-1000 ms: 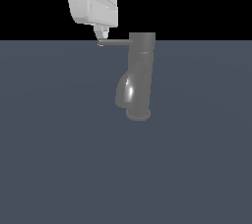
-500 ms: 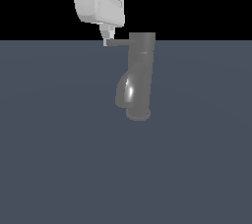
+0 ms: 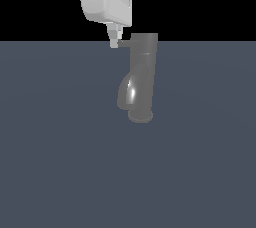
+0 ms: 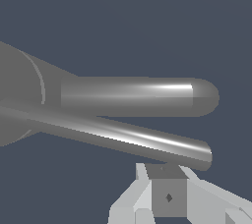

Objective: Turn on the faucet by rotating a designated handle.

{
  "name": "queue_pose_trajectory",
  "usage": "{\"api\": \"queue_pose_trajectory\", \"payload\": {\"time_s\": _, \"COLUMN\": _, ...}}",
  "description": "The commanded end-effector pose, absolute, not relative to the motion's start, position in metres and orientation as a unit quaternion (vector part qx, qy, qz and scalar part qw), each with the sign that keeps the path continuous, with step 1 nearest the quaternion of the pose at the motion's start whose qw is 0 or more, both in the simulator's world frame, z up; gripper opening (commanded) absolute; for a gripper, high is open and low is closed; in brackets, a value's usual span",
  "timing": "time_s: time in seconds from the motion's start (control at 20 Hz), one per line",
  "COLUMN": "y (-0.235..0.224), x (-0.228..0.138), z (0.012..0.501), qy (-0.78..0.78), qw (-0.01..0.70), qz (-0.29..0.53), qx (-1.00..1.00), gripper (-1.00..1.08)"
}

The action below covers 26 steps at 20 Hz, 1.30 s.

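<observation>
The dark grey faucet (image 3: 143, 79) stands upright on the floor, and its curved spout (image 3: 126, 92) points down toward the exterior view's left. From the cap, the thin handle (image 3: 125, 43) sticks out to that same side. My gripper (image 3: 114, 41) hangs from above, fingers together, with the tips touching the handle's free end. In the wrist view the handle (image 4: 128, 137) runs as a glossy rod just past my fingertips (image 4: 167, 181). Beyond it lies the thicker spout (image 4: 142, 98). Nothing is held between the fingers.
A plain blue-grey floor (image 3: 60, 162) lies all around the faucet's round base (image 3: 140, 117). No other objects are in view.
My gripper has moved toward the exterior view's right, staying against the handle's end. The handle looks shorter than before, as it has swung with the push.
</observation>
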State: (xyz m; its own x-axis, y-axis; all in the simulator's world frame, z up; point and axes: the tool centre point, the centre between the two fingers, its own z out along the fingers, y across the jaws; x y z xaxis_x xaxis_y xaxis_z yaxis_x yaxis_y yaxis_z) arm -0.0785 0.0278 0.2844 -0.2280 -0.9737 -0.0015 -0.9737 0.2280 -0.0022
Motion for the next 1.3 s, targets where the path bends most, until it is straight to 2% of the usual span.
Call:
{"api": "queue_pose_trajectory", "payload": {"time_s": 0.0, "y": 0.022, "x": -0.080, "z": 0.285, "qy": 0.784, "qw": 0.001, "qz": 0.000, "qx": -0.621, "gripper": -1.00}}
{"api": "queue_pose_trajectory", "payload": {"time_s": 0.9, "y": -0.084, "x": -0.099, "z": 0.285, "qy": 0.785, "qw": 0.000, "qz": 0.000, "qx": -0.619, "gripper": -1.00}}
{"api": "queue_pose_trajectory", "payload": {"time_s": 0.95, "y": -0.084, "x": -0.099, "z": 0.285, "qy": 0.785, "qw": 0.000, "qz": 0.000, "qx": -0.619, "gripper": -1.00}}
{"api": "queue_pose_trajectory", "payload": {"time_s": 1.0, "y": -0.063, "x": -0.095, "z": 0.284, "qy": 0.776, "qw": 0.001, "qz": 0.000, "qx": -0.631, "gripper": -1.00}}
{"api": "queue_pose_trajectory", "payload": {"time_s": 1.25, "y": -0.083, "x": -0.083, "z": 0.284, "qy": 0.778, "qw": 0.000, "qz": 0.000, "qx": -0.629, "gripper": -1.00}}
